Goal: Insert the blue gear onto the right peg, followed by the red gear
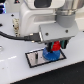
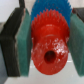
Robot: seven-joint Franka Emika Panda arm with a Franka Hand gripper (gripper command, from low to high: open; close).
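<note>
- The tool (image 1: 56,46) hangs low over the black-framed pale plate (image 1: 35,59) on the white desk (image 1: 15,70), with the arm's white body rising toward twelve o'clock in the exterior view.
- The red gear (image 2: 48,42) sits clamped between the tool's two fingers (image 2: 15,45); in the wrist view the green pads press on its toothed rim from both sides, and its centre hole faces the camera.
- The blue gear (image 1: 49,54) lies on the plate directly under the red gear, its wider toothed edge showing behind the red one in the wrist view.
- In the exterior view the plate's bare surface stretches toward nine o'clock from the blue gear.
- The right peg is hidden behind the gears and tool; I cannot tell its position.
</note>
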